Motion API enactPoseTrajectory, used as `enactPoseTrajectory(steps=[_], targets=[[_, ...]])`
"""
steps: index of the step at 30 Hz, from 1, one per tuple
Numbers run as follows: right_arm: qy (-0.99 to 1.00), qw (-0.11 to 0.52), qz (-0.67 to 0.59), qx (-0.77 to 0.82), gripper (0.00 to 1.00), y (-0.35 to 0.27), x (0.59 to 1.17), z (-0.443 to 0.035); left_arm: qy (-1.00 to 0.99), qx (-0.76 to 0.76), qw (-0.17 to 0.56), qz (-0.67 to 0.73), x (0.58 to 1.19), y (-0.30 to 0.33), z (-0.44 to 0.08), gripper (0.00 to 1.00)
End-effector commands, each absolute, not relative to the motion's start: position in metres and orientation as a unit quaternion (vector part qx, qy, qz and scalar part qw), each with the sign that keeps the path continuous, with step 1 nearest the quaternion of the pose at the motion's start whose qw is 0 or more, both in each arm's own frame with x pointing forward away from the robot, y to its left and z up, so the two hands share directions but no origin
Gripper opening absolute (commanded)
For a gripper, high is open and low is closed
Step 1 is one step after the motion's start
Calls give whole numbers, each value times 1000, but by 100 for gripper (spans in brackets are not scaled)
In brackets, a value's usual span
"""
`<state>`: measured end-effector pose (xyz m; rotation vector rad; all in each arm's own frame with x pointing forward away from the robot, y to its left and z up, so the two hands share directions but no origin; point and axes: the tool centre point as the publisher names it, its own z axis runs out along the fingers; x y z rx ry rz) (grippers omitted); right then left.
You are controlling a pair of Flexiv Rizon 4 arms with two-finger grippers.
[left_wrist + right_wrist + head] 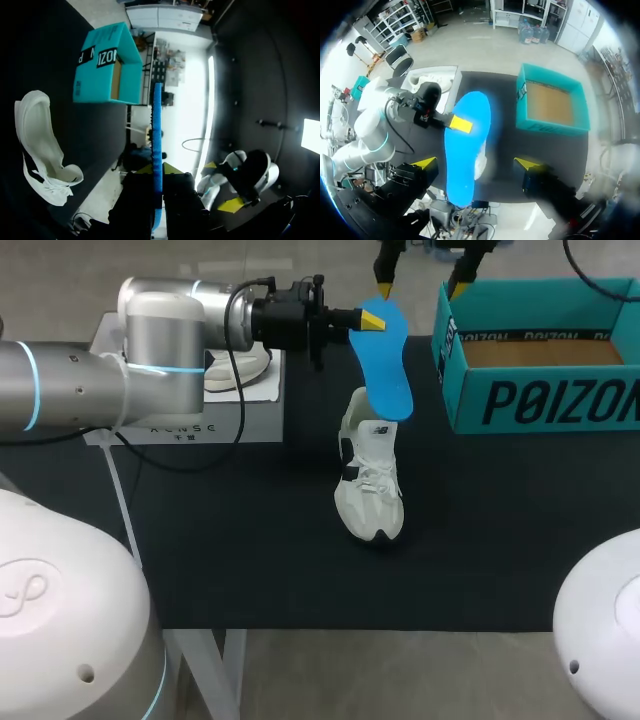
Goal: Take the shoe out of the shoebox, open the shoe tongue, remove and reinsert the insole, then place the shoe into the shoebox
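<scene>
blue insole (385, 365): out of the shoe, in the air well above its opening, clamped at 1 end by the left gripper (372, 320). white shoe (370, 480): upright on the black table (250, 540), beside the open teal shoebox (520, 405). right gripper (420, 285): above, fingers apart, empty. step judged: removal done, reinsertion next, which calls for steering the free end down into the opening.

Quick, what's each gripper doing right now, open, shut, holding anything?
Left gripper: shut on the blue insole.
Right gripper: open, holding nothing.
</scene>
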<state>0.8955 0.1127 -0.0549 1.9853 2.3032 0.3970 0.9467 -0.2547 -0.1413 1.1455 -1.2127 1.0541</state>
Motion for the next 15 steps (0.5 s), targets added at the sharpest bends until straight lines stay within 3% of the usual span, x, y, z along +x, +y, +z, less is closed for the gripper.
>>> enactPoseTrajectory(steps=[1,15], targets=[[745,121,-19,656,100,130,904,-61,-514,482,550,449,949,-257,-142,0],[723,96,20,684,100,146,903,-59,-511,479,550,455,950,-261,-145,0]])
